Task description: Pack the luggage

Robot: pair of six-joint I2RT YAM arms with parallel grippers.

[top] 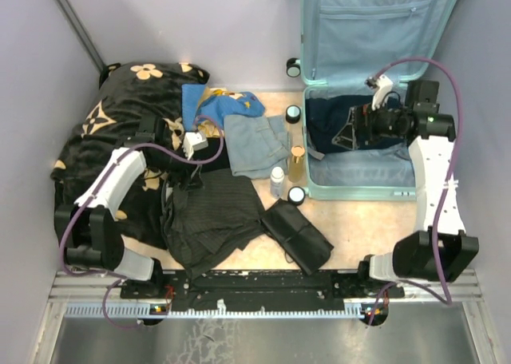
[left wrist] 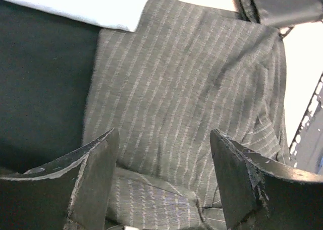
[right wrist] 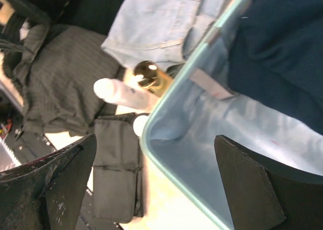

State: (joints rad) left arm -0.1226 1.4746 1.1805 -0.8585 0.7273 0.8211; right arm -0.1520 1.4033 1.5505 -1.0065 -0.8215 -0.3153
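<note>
from above: the luggage [top: 351, 195] lies open, hard ribbed mint shell, soft matching lining, with a navy garment [top: 327, 112] in its base. the right end effector [top: 347, 136] hovers over that garment, released and empty. just outside the luggage's left wall stand a gold-capped bottle [top: 297, 163] and a white bottle [top: 277, 180]; a careless sweep over the rim could topple these smooth cylinders.

left wrist: well left of the luggage, the left end effector [left wrist: 164, 182] hangs spread over a limp pinstriped garment [left wrist: 192, 89], grasping nothing. a shallow pinch might catch only one layer, so the cloth unfolds and drags.

right wrist: beyond the luggage's rim lies a flat black pouch [right wrist: 116, 179] on the counter, with pale denim [right wrist: 156, 18] nearby.
</note>
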